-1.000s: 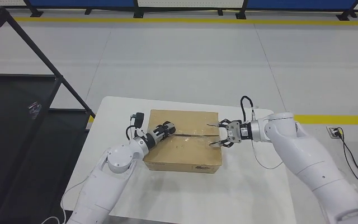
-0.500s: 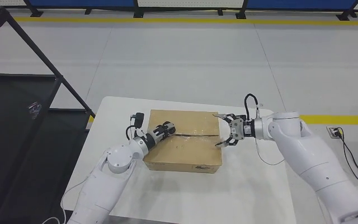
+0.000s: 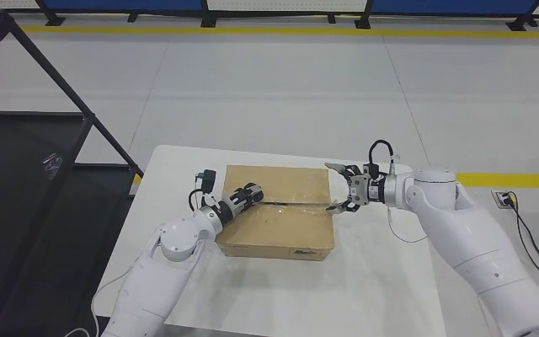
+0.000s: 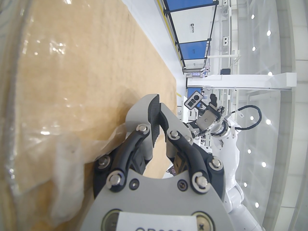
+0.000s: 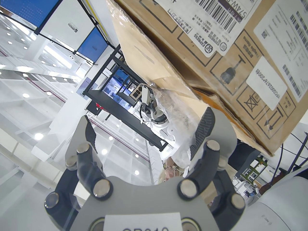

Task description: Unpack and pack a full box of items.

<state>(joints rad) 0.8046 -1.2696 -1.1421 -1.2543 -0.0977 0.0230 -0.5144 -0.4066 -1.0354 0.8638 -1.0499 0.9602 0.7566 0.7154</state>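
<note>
Closest to us was the bare front of the white table [image 3: 379, 278], and the cardboard box [image 3: 282, 215] sat in the middle of it with its long side facing us. Both top flaps were down flat, and a strip of clear tape [image 3: 286, 205] ran along the seam between them.

The left gripper [image 3: 253, 195] lay on the lid at the left end of that seam. Its fingers were pressed together at the tips, and a loose, crumpled bit of tape [image 4: 69, 159] sat right beside them. We couldn't tell if any of it was actually pinched between the pads.

Over at the right end of the box, the right gripper [image 3: 335, 187] hung just off the edge with its fingers spread wide, holding nothing. One finger was close to the bunched-up tape [image 5: 173, 111] on that end wall, near the shipping labels [image 5: 192, 8]. Farther back was just the grey floor with a yellow line [image 3: 253, 30].

So progress-wise we'd call it very early — the tape looked worked loose at the ends, but the box was shut. Opening the flaps, taking everything out and packing it again was all left to do.
</note>
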